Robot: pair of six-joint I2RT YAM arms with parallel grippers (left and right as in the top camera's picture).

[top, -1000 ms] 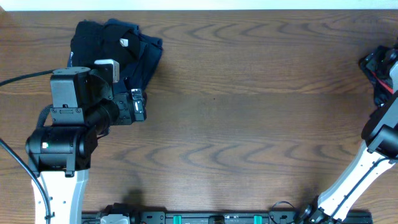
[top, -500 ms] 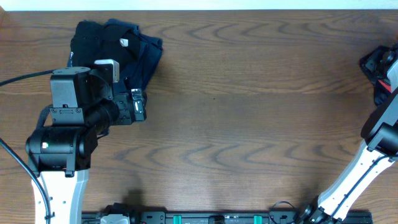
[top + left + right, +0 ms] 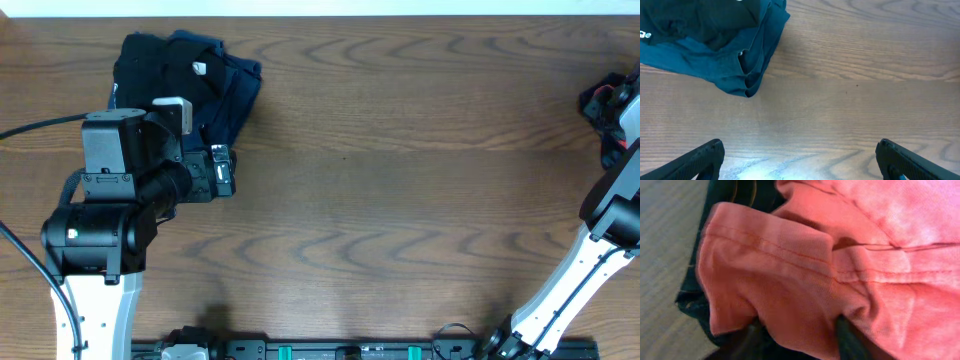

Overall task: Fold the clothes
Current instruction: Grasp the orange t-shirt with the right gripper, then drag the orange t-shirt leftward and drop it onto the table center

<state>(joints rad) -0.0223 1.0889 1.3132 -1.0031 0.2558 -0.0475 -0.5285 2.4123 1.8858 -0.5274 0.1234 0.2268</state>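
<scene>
Hardly anything has shifted in the last second: only the right gripper [image 3: 797, 335], out at the far right edge of the table [image 3: 400, 200], has nudged a touch. Its jaws stand partly closed and seem to pinch a bunched, stitched hem of the orange-red T-shirt [image 3: 840, 255], which runs crosswise between the fingers [image 3: 845, 337]. So the shirt lies at the right arm's end, and I reckon it must be drawn left onto the bare wood. Well apart, the left gripper [image 3: 800, 160] hangs wide open and empty, just beside the dark folded pile [image 3: 185, 80].
</scene>
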